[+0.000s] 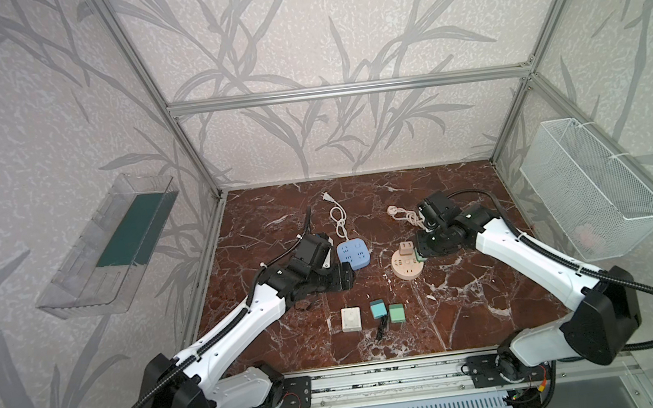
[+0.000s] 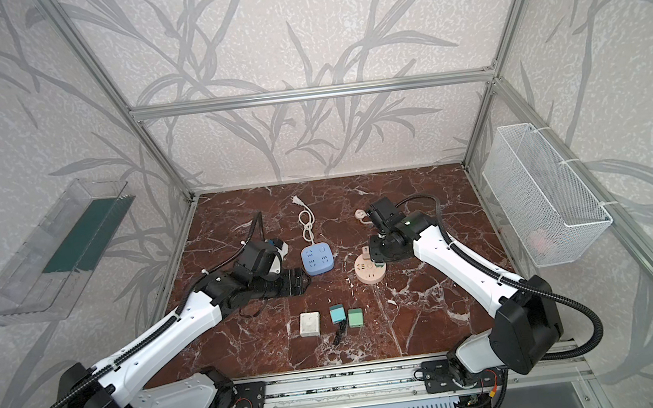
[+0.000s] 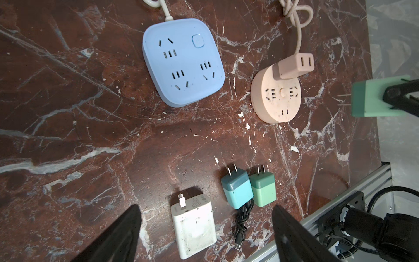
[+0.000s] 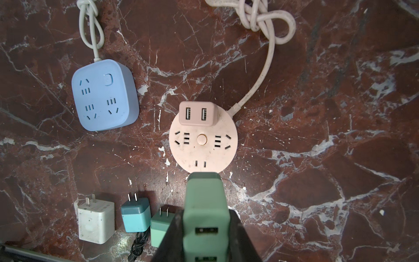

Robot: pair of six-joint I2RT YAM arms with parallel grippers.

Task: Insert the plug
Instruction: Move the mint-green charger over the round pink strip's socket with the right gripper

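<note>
Over the near rim of the pink round strip (image 4: 203,145), just short of its empty two-slot outlet (image 4: 200,163): green plug (image 4: 205,199), pinched across its body by the right gripper (image 4: 205,226), jaws pressed in on both flanks. Not touching the strip in any view; hangs apart from it, with prongs (image 3: 344,95) bare and free in the left wrist view.

Long axis of the plug in line with the gripper's own reach, USB end back toward the wrist, prong end leading toward the strip. Prongs hidden behind the plug body in the right wrist view, so probably a little short of the slot pair rather than square over it; hard to say for certain.

Far part of the strip occupied by a pink USB adapter (image 4: 197,113); side outlets bare.

Right arm clearly the nearer one. Left gripper (image 1: 348,280), seen in a top view: fingers spread wide, nothing between them, beside the blue square strip (image 1: 352,255), well apart from the plug.

Judged next: ease forward a touch, match blades to the slot pair, then press straight along the plug's axis.
</note>
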